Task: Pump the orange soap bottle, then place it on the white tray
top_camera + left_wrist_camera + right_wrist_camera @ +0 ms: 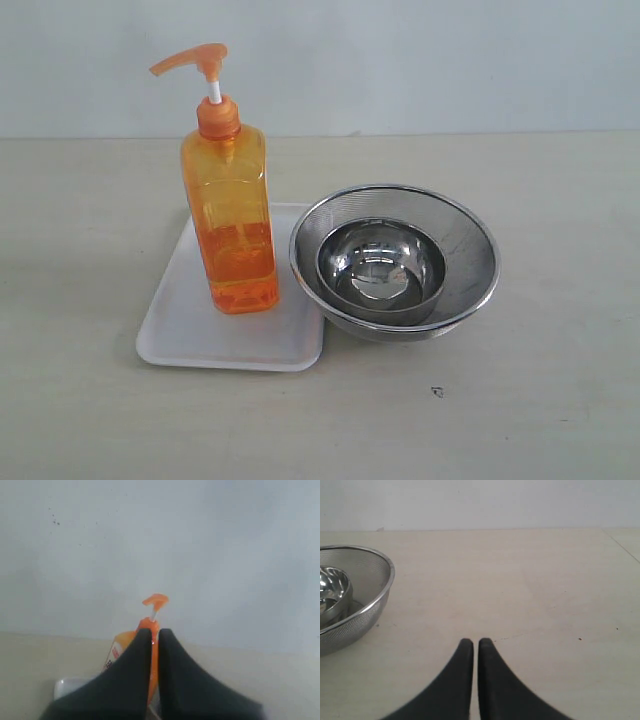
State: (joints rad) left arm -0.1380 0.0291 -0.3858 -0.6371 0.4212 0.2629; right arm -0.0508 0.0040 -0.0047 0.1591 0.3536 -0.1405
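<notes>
The orange soap bottle (233, 225) stands upright on the white tray (185, 320), its pump head raised on the white stem. Neither gripper shows in the exterior view. In the left wrist view my left gripper (155, 631) is shut with nothing in it; the orange soap bottle (121, 649) stands some way beyond its tips, partly hidden by the black fingers, with a corner of the white tray (67, 686) below. My right gripper (474, 641) is shut and empty above bare tabletop.
A steel mesh bowl (460, 240) with a smaller steel bowl (381, 271) inside it sits against the tray's right edge. The mesh bowl (365, 602) also appears in the right wrist view. A pale wall backs the table.
</notes>
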